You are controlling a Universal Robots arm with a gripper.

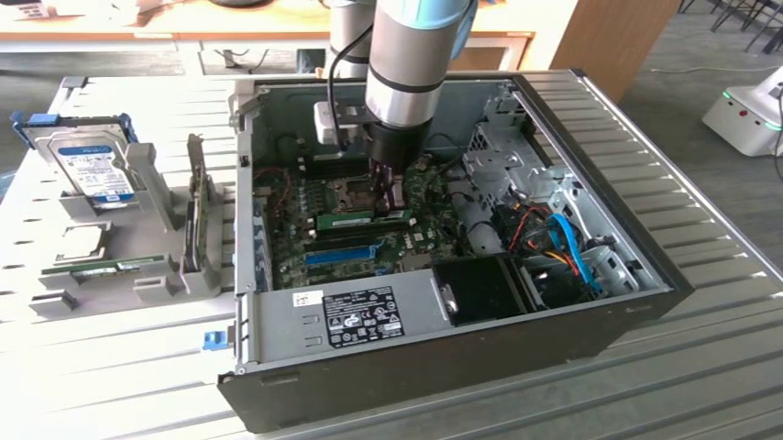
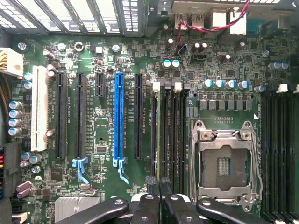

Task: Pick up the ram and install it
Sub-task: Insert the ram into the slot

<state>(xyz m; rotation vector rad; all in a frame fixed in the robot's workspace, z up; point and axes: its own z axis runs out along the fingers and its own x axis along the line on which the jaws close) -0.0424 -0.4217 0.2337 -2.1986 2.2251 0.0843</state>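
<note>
Exterior view: an open PC case [image 1: 428, 371] lies on a slatted table [image 1: 698, 385] and takes up the centre and right of the frame. The arm [image 1: 410, 55] drops in from top centre. The gripper [image 1: 391, 202] is at frame centre, just over the motherboard [image 1: 423, 240], its fingers pinched together on the ram [image 1: 358, 219]. The ram is green with a pale label and stands on its long edge. It runs left-right just under the gripper and is gripped near its right end. It sits low at board level, just above the blue slot [image 1: 343, 254] in the frame. Whether it is seated or not, I cannot tell.

Wrist view: the fingertips [image 2: 151, 184] meet with barely a slit between them. They are over the black memory slots [image 2: 170, 130], which lie between the blue slot and the CPU socket [image 2: 223, 163].

Left of the exterior frame: a grey holder [image 1: 153, 275] carries a hard drive [image 1: 95, 170] upright at upper left. A grey card [image 1: 196, 215] stands on edge just beside the case, and a small green board [image 1: 108, 268] lies flat at lower left. A power supply [image 1: 361, 316] with a white label sits at the lower centre of the case. A blue cable [image 1: 569, 243] is in its right part.
</note>
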